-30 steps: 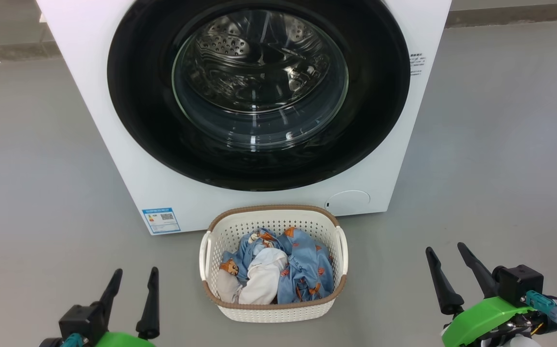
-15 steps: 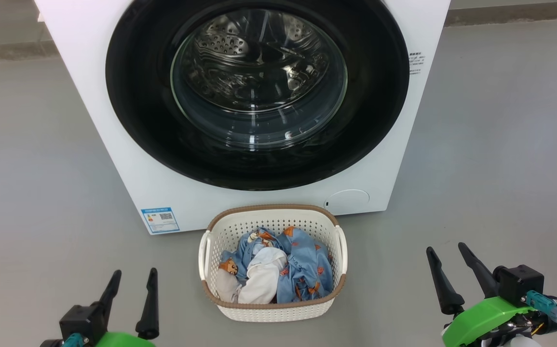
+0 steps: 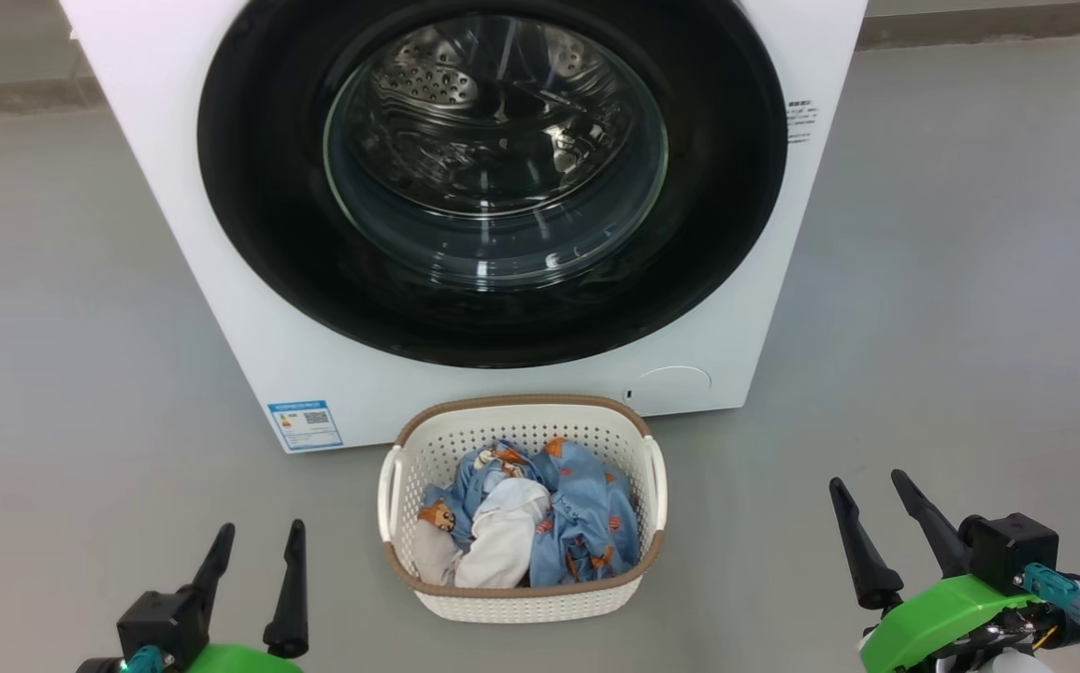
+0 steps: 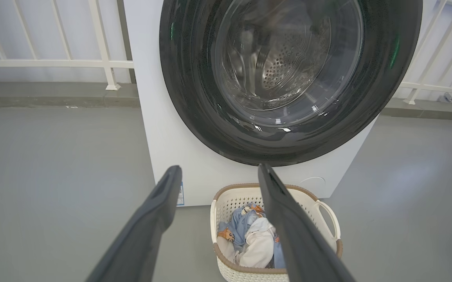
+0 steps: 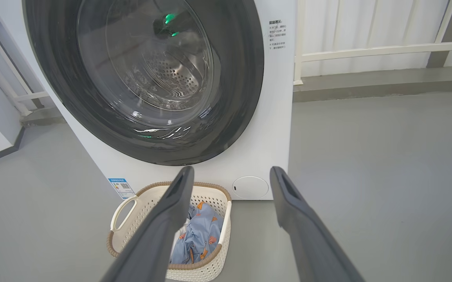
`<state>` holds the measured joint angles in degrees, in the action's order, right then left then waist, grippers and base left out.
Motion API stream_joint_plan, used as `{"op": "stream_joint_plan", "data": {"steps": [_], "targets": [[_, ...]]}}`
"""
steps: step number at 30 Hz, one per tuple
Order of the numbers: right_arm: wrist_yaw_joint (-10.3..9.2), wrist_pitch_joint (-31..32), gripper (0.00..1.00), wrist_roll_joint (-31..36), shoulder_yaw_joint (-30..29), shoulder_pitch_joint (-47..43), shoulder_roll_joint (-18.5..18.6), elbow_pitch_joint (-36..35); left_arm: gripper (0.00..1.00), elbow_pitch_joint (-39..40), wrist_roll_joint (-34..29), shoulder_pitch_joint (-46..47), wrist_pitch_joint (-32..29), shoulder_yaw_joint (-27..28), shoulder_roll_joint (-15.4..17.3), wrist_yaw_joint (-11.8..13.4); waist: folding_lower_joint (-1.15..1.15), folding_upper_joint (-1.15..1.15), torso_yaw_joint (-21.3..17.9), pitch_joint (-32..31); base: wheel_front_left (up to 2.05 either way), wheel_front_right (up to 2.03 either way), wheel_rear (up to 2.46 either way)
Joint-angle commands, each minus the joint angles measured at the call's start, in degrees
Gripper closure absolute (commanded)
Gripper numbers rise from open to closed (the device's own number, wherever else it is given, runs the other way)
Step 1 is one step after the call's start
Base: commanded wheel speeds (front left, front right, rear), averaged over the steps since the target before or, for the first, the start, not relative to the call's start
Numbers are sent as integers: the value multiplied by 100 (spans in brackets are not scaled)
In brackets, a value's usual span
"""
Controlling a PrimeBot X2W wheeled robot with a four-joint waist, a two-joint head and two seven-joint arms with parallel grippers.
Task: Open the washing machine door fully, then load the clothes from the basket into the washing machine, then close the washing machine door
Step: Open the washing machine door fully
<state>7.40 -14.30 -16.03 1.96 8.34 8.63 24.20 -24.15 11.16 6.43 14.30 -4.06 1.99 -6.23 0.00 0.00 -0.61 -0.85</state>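
The white washing machine (image 3: 222,280) stands ahead on the grey floor, its round black-rimmed door (image 3: 493,178) slightly ajar. The steel drum shows through the glass. In front of it sits the cream basket (image 3: 521,598) holding the clothes (image 3: 540,523), light-blue printed fabric and a white garment. My left gripper (image 3: 259,537) is open at the lower left, well short of the basket. My right gripper (image 3: 867,491) is open at the lower right, also apart from it. The left wrist view has the door (image 4: 194,98) above the basket (image 4: 327,211); the right wrist view shows the basket (image 5: 132,207).
A blue energy sticker (image 3: 306,425) and a round flap (image 3: 670,383) mark the machine's lower front. White railings (image 4: 53,62) and a low kerb (image 5: 382,84) run behind the machine. Grey floor stretches to both sides of the basket.
The whole head view has shifted slightly left, so the camera moved. Both grippers stay open.
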Motion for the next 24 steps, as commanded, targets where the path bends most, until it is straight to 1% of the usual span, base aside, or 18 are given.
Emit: {"op": "stream_joint_plan", "data": {"steps": [1,6,15,24], "targets": [[9,-70,0,93,111,180,47,-127,0,135,-86,260,70,171,94,25,0,0,-4,4,77,77,-154],[9,-70,0,121,107,186,40,-126,0,117,-97,275,70,187,94,22,0,0,-16,14,93,93,-186],[9,-70,0,327,65,185,96,-112,0,91,-105,257,70,173,92,20,0,0,-29,5,122,122,-245],[9,-70,0,454,-4,176,48,-130,0,96,-104,248,70,140,91,43,0,0,-14,-2,123,123,-246]]}}
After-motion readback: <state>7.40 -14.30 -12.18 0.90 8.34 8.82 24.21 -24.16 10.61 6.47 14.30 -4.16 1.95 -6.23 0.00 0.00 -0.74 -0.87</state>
